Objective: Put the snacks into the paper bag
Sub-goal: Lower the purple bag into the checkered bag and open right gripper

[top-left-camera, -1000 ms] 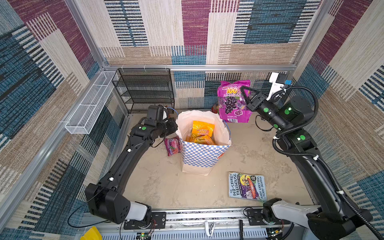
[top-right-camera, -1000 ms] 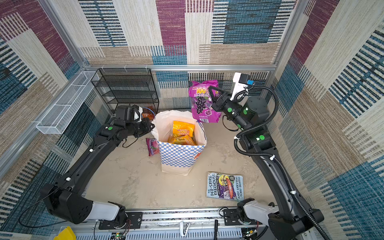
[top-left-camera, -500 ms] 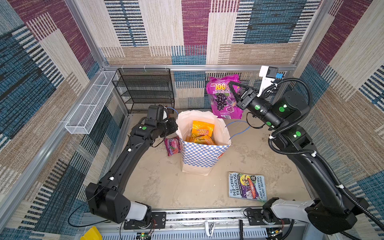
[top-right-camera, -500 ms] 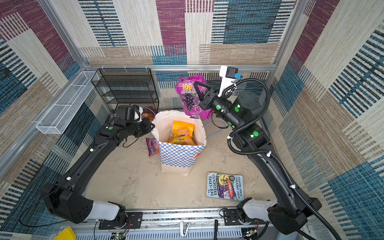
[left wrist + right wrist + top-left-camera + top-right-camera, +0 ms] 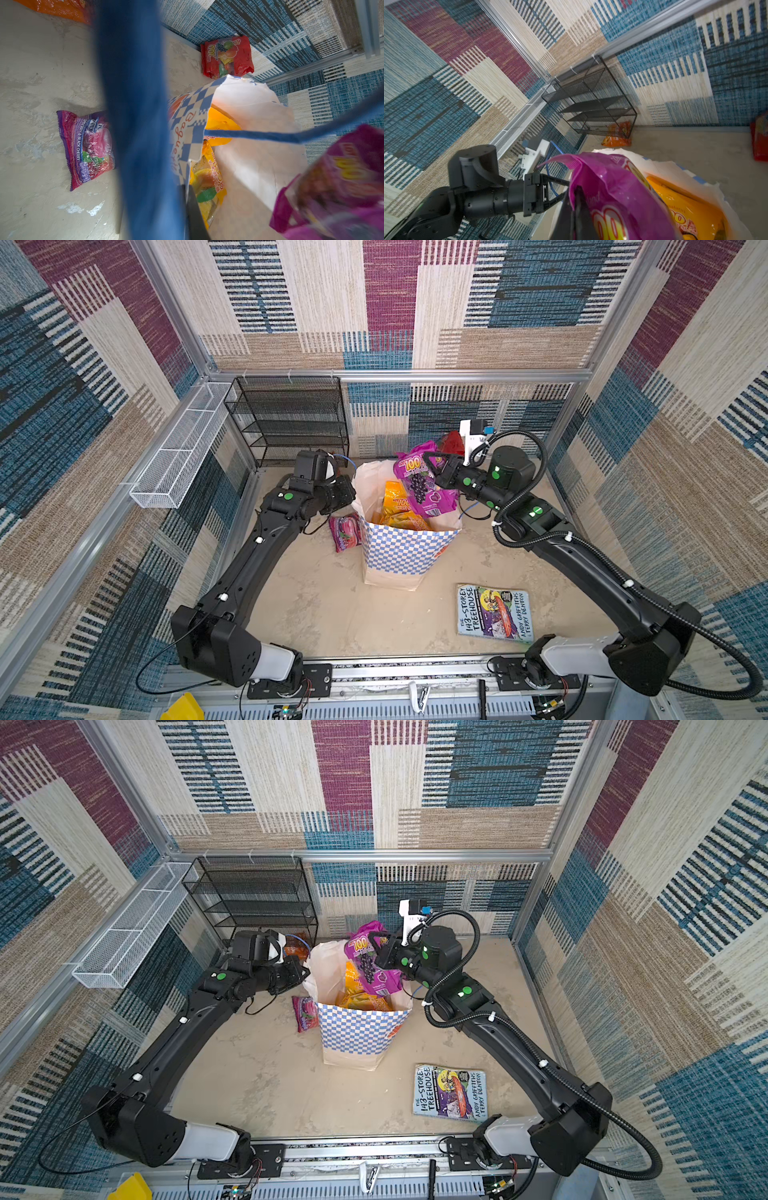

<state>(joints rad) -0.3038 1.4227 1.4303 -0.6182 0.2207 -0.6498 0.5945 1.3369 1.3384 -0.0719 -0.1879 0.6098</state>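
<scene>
**A:** What does the right gripper (image 5: pixel 432 467) hold?

**B:** It is clamped tight on the top edge of the grape packet (image 5: pixel 419 489). That is glossy purple film, crinkled, hanging tilted over the open mouth of the paper bag (image 5: pixel 405 549). I cannot tell whether its lower end is past the rim.

**A:** And the left gripper (image 5: pixel 563 190)?

**B:** It is closed on the bag's thin white rim on the left arm's side. In the right wrist view the purple film hides its fingertips.

**A:** What is inside the bag?

**B:** Shiny yellow-orange mango packets (image 5: pixel 395 508) stand against the white inner wall. The checkered wall hides their lower halves.

**A:** And outside it?

**B:** The Fox's packet (image 5: pixel 345 531) lies flat on the mottled table (image 5: pixel 328 614), just beside the bag on the left arm's side. A red packet (image 5: pixel 227 57) stands behind the bag. An orange chips packet (image 5: pixel 616 135) lies beyond the bag at the foot of the black mesh rack (image 5: pixel 291 418), partly behind its wire. The bag's blue cord handle (image 5: pixel 133 124) is a thick blur in the left wrist view.
</scene>
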